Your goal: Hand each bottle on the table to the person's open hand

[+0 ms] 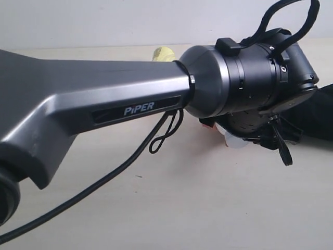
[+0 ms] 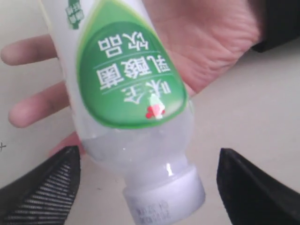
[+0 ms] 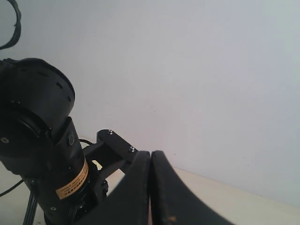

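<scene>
The small clear bottle with the green label [image 2: 133, 79] lies across the person's open hand [image 2: 206, 42], its white cap [image 2: 164, 197] pointing towards my left gripper [image 2: 147, 187]. That gripper is open, and its dark fingers [image 2: 44, 187] stand on either side of the cap without touching it. In the exterior view the left arm [image 1: 104, 104] reaches across to the right, and only the white cap [image 1: 235, 140] shows under its wrist. A piece of the yellow bottle [image 1: 164, 53] peeks out behind the arm. My right gripper [image 3: 151, 154] is shut on nothing. The other bottles are out of view.
The person's black sleeve [image 1: 322, 109] comes in from the right edge. A loose black cable [image 1: 104, 179] trails over the pale table [image 1: 182, 208]. The left arm's wrist housing [image 3: 37, 140] stands close beside the right gripper, with a white wall [image 3: 187, 70] behind.
</scene>
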